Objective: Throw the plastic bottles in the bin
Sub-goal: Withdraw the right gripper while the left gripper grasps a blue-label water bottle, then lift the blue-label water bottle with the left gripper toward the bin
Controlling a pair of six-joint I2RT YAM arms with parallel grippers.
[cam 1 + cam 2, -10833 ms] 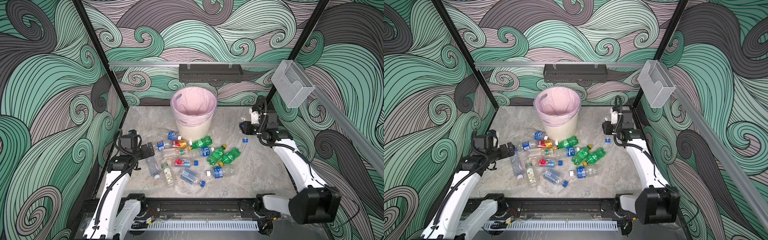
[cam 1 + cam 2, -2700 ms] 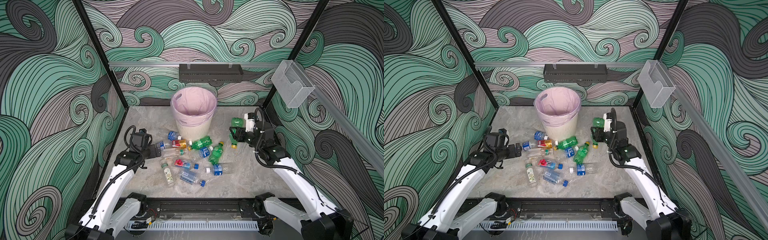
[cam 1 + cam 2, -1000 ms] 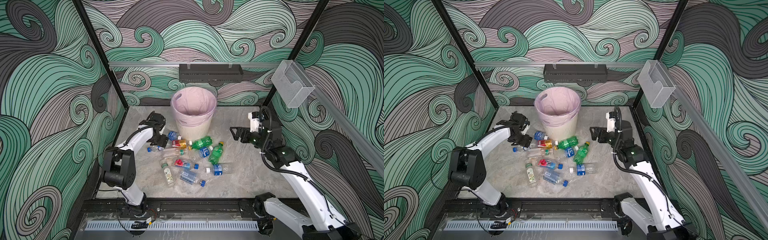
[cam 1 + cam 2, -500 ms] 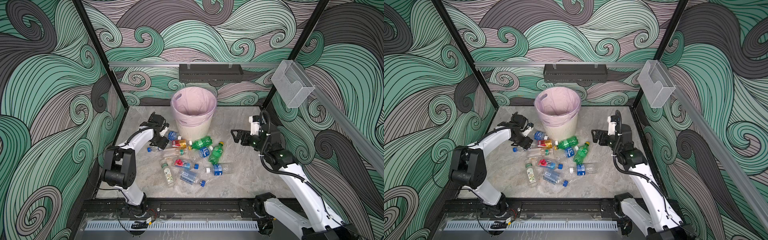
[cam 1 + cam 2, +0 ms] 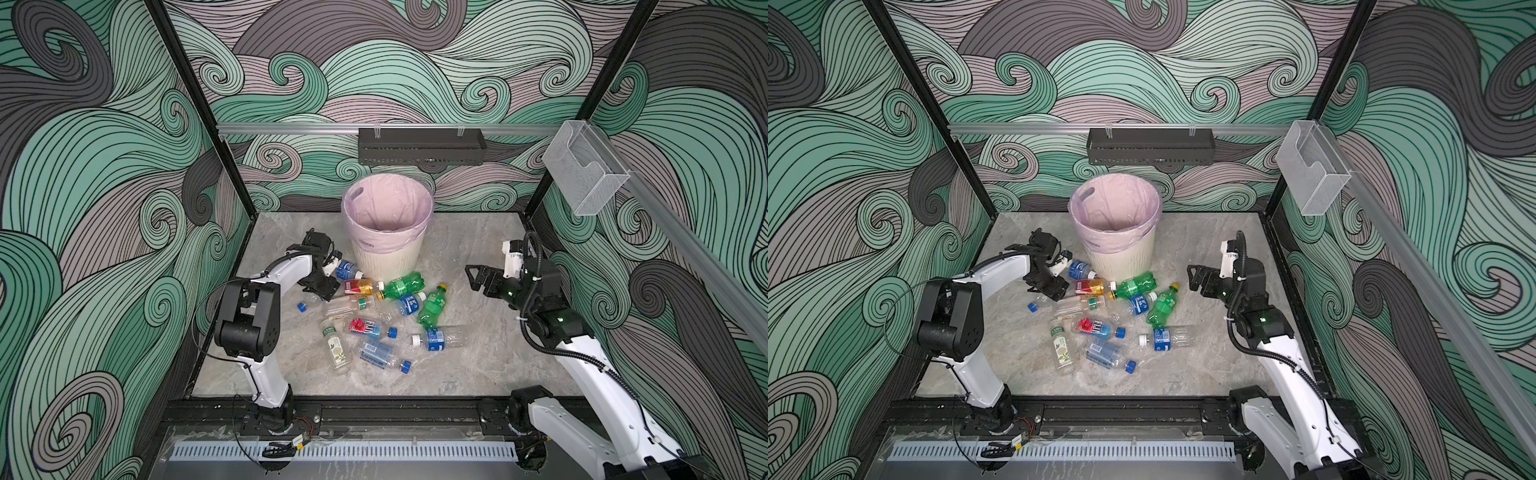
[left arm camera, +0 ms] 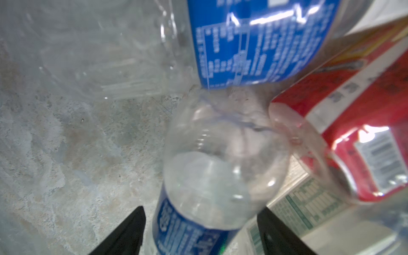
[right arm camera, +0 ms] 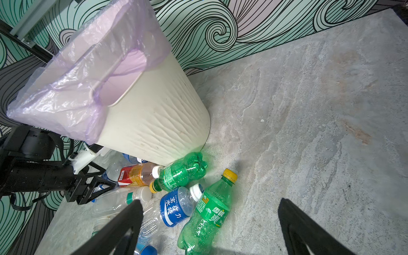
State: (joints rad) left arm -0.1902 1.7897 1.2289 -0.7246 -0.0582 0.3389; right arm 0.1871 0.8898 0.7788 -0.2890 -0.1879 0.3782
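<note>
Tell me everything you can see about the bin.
The bin is a round, cream-white ribbed plastic wastebasket, narrowing toward its base, lined with a thin pale pink bag folded over its rim. It stands upright at the back middle of the grey stone-look table, near the rear wall. A green bottle lies at its foot, seemingly touching it. Its bottom inside is hidden.

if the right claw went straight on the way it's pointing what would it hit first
Probably the nearer green bottle with the yellow cap, lying straight ahead of the open right claw in the right wrist view. Depth is unclear, so it might pass just above it.
</note>
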